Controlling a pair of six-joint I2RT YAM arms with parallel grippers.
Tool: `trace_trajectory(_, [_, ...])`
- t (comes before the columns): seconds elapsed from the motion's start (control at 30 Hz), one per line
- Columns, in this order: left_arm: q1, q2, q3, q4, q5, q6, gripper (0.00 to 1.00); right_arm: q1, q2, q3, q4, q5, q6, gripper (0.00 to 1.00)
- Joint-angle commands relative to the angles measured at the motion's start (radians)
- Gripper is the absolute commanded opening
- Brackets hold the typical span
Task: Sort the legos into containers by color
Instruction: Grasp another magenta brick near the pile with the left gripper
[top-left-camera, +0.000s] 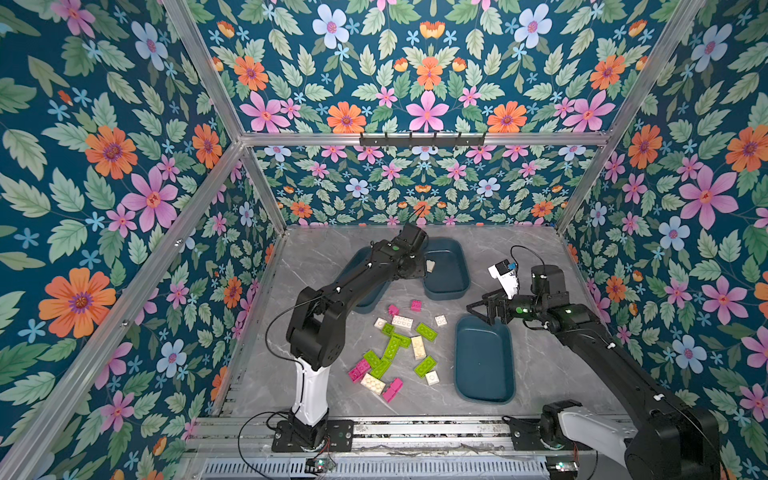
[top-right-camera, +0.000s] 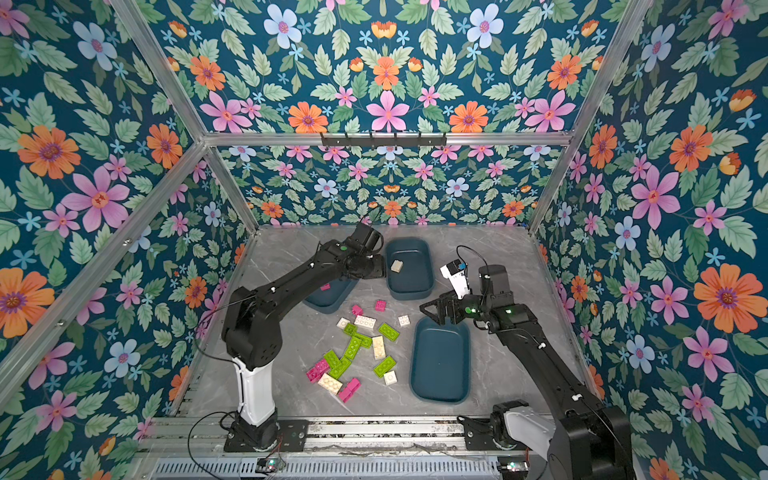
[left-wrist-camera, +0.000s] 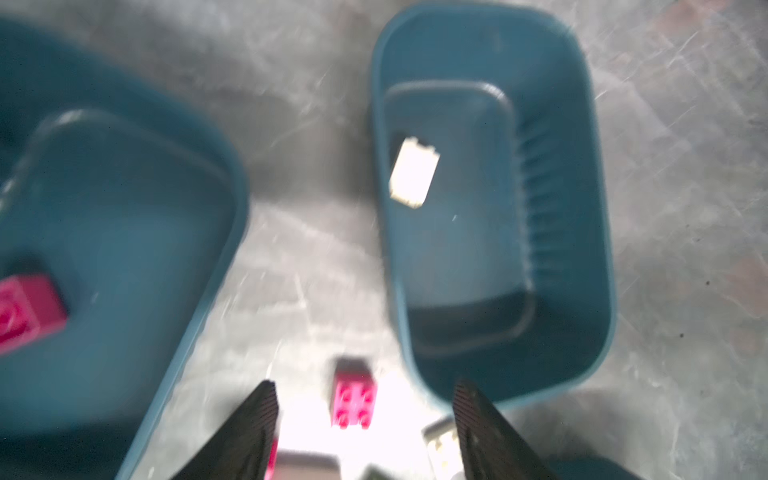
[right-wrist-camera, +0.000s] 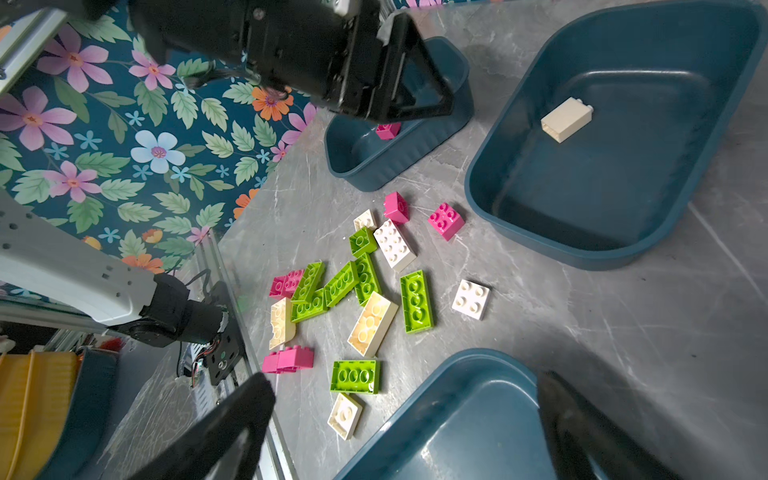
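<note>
Several loose legos (top-left-camera: 399, 349) in pink, lime green and cream lie in a pile mid-table. Three teal containers stand around them: a far-left one (top-left-camera: 365, 305) with a pink brick (right-wrist-camera: 388, 129) inside, a far-middle one (top-left-camera: 446, 293) holding a cream brick (top-left-camera: 430, 266), and a near-right one (top-left-camera: 484, 361) with nothing in it. My left gripper (top-left-camera: 417, 270) hovers between the two far tubs, open and holding nothing. In the blurred left wrist view a pink brick (left-wrist-camera: 352, 399) lies on the table below its jaws. My right gripper (top-left-camera: 473, 309) is open over the near-right tub's far end.
Floral walls enclose the grey marble table (top-left-camera: 540, 257) on three sides. An aluminium rail (top-left-camera: 395, 432) with both arm bases runs along the front edge. A black hook rack (top-left-camera: 422, 139) hangs high on the back frame. A yellow object (right-wrist-camera: 29, 407) sits off the table's front side.
</note>
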Motion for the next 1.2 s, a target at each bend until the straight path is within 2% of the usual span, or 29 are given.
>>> trace_trajectory(0.0, [-0.011,-0.081,-0.114,-0.040,-0.089,-0.116,0.70,0.000,0.009,0.007,-0.002,-0.044,-0.006,0.99])
trace_trajectory(0.13, [-0.017,-0.144,-0.256,-0.031,-0.114,-0.198,0.67,0.000,0.019,0.003,-0.005,-0.067,-0.013,0.99])
trace_trajectory(0.23, [-0.016,-0.136,-0.307,0.002,-0.117,-0.237,0.65,0.000,0.026,0.000,-0.002,-0.079,-0.015,0.99])
trace_trajectory(0.47, [-0.014,-0.030,-0.296,0.037,-0.169,-0.296,0.56,0.000,0.038,-0.017,0.008,-0.072,-0.015,0.99])
trace_trajectory(0.73, [-0.015,0.027,-0.317,0.096,-0.140,-0.322,0.52,0.000,0.038,-0.034,0.014,-0.069,-0.017,0.99])
trace_trajectory(0.87, [-0.016,0.053,-0.317,0.112,-0.122,-0.324,0.41,0.001,0.042,-0.034,0.011,-0.069,-0.019,0.99])
trace_trajectory(1.07, [-0.016,0.047,-0.297,0.079,-0.144,-0.297,0.15,0.000,0.036,-0.029,0.000,-0.056,-0.025,0.99])
trace_trajectory(1.17, [-0.015,0.033,-0.265,0.051,-0.157,-0.266,0.09,0.000,0.037,-0.028,-0.001,-0.052,-0.023,0.99])
